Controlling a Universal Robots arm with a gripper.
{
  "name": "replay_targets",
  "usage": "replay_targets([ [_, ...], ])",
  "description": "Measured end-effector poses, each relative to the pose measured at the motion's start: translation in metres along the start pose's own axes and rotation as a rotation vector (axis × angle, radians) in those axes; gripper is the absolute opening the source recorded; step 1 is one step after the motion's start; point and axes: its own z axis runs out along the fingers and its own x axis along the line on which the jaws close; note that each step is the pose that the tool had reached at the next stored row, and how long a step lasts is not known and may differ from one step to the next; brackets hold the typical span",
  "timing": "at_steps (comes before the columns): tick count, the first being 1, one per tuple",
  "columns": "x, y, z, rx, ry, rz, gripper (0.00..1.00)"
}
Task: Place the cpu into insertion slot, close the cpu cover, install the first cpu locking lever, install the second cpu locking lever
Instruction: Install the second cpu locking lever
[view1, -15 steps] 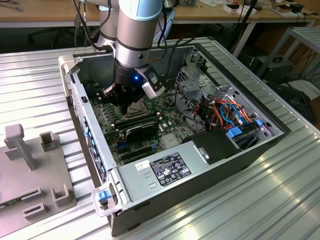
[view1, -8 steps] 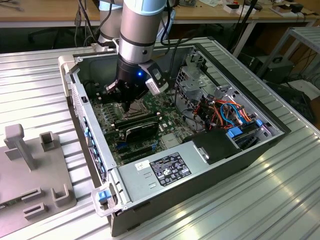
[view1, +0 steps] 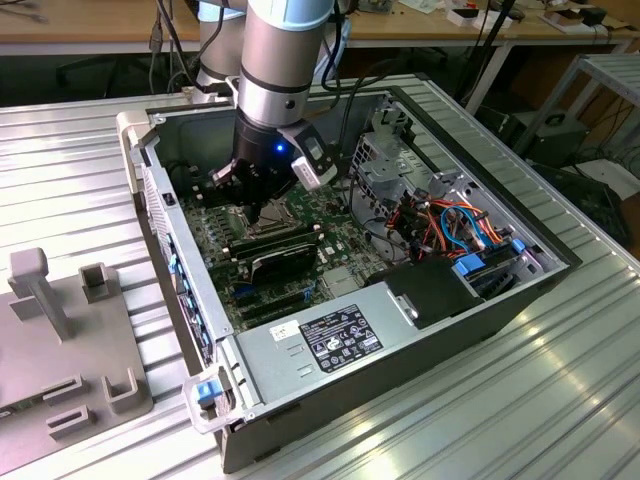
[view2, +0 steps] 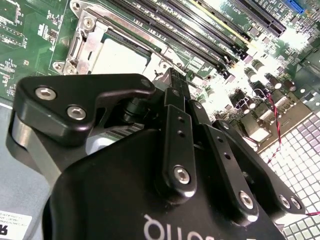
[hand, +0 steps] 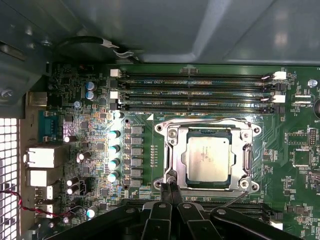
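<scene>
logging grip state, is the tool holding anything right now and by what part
Nothing is held: the tool is pinched shut with nothing between its tips, at the edge of the square silver metal cpu cover.

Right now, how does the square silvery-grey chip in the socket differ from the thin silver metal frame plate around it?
The square silvery-grey chip is a solid plate with a dull, pale top; the thin silver metal frame plate is open, with a large square window. The chip lies inside that window, and the frame borders it, lying flat over the socket. The frame is the larger of the two. Both are square and metal.
</scene>
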Motion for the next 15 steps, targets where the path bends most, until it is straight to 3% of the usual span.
replay_targets([
  [4, -0.0011, 0.0000, 0.0000, 0.0000, 0.0000, 0.000, 0.11],
  [7, -0.0056, -0.0001, -0.0002, 0.0001, 0.0001, 0.000, 0.11],
  [11, -0.0307, -0.0005, -0.0011, 0.0002, 0.0000, 0.000, 0.11],
  [15, -0.0464, -0.0007, -0.0018, 0.0002, 0.0000, 0.000, 0.11],
])
